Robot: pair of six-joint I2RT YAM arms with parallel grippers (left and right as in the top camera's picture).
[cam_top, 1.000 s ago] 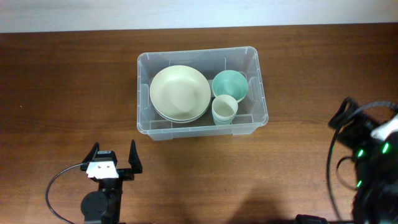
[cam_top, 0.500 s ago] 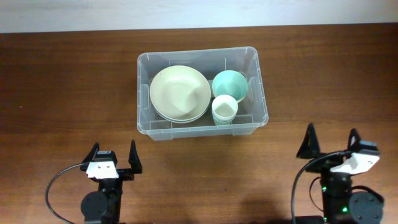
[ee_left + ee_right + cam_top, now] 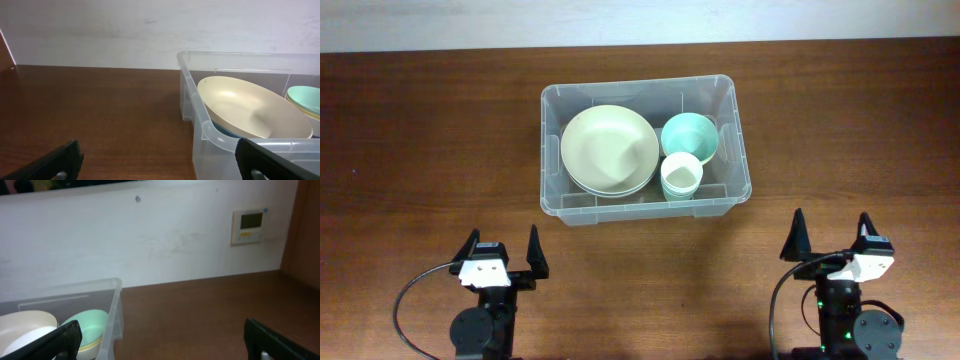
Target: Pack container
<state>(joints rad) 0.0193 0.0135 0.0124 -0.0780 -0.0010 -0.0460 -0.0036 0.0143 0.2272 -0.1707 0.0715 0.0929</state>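
The clear plastic container stands at the table's middle. In it are stacked cream plates, a mint green bowl and a pale cup. My left gripper is open and empty near the front left, well apart from the container. My right gripper is open and empty at the front right. The left wrist view shows the container's corner with the cream plates inside. The right wrist view shows the container's wall and the mint bowl.
The brown wooden table surrounds the container. A white wall stands behind the table, with a small wall thermostat at the right.
My right arm has swung down and left to the front right of the table, with its open fingers now pointing toward the back wall. My left arm has not moved.
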